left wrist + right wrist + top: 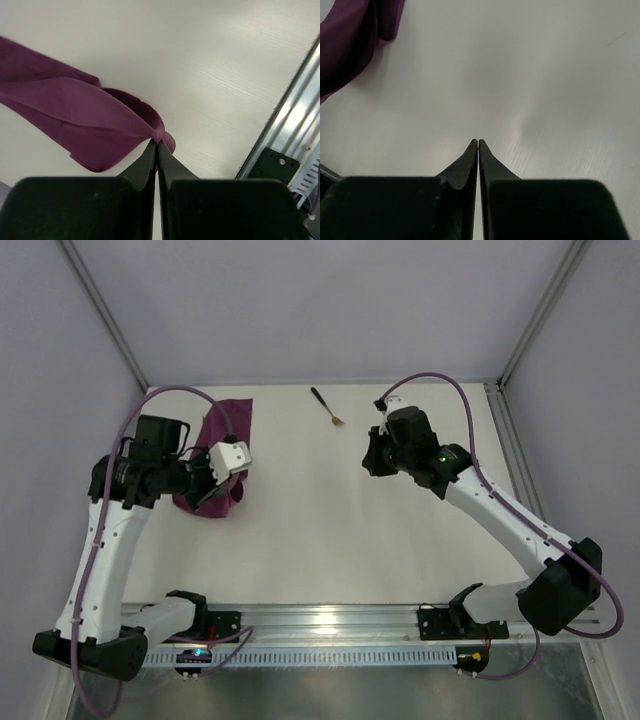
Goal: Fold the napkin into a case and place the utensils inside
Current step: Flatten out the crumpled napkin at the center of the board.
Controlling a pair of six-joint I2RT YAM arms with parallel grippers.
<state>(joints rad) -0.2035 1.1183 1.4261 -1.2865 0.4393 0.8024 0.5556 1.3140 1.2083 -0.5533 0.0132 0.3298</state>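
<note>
The napkin [75,110] is soft magenta-purple cloth, matt, plain, creased into folds; the table top [210,65] is white, matt-to-satin, smooth w/ faint wood-like grain lines. Fingers of left gripper [156,142] & right gripper [478,142] are black, matt, prob. plastic, smooth w/ slight speckle; arm links [105,560] are white smooth shells w/ black joints. The utensil [327,407] has a shiny gold-coloured metal head & thin black handle; rail [330,618] at near edge is bare metal, glossy w/ glare; cables [185,389] have a smooth purple sheath.
</note>
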